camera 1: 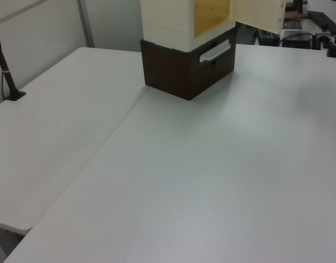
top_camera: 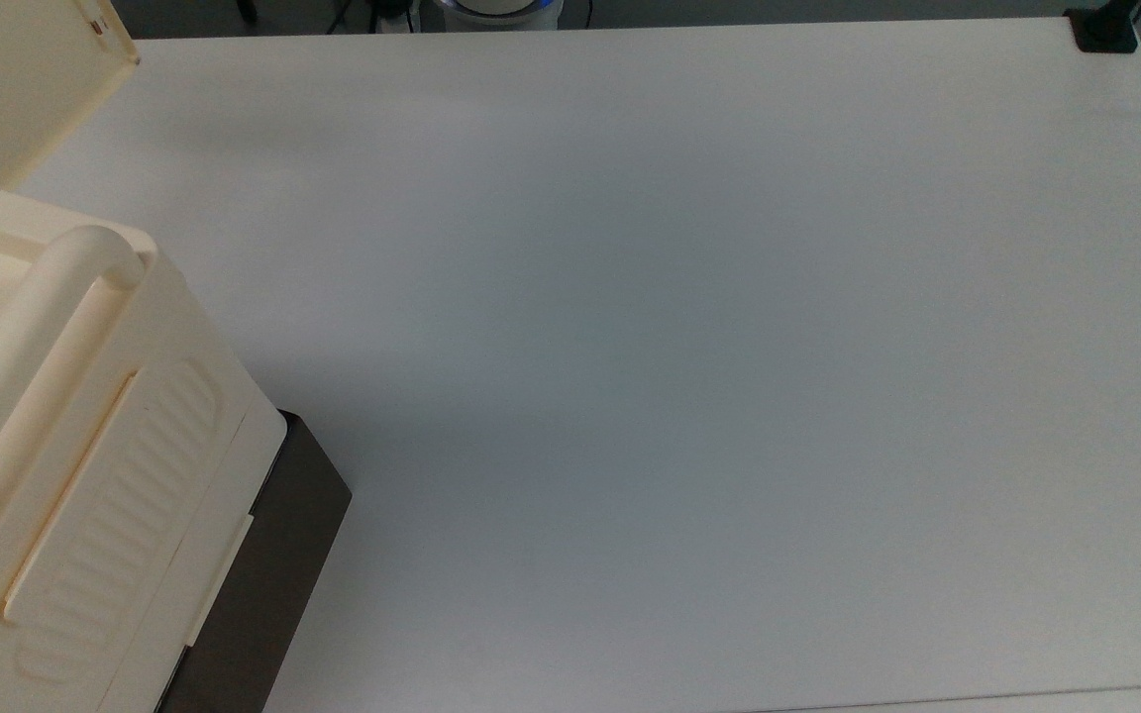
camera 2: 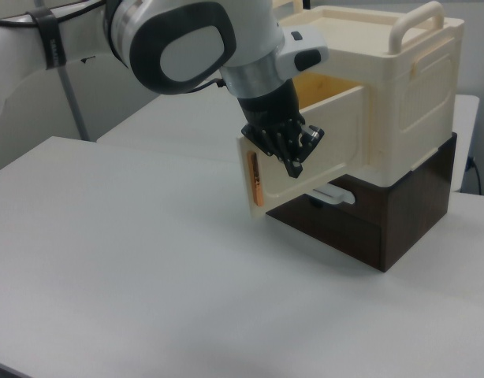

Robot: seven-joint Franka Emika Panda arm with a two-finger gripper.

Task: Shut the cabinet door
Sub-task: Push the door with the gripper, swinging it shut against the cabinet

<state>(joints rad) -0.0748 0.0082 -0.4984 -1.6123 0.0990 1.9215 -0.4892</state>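
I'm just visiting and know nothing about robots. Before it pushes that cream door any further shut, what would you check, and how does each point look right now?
1. Door not yet shut: the cabinet door stands ajar from the cabinet. Ok, work remains.
2. Gripper placed on the door: the gripper is against the door's outer face in the right view. Ok.
3. Firm contact: cannot tell.
4. Swing path clear: nothing lies on the table near the door. Ok.
5. Opening free: the wooden interior looks empty in the left view. Ok.
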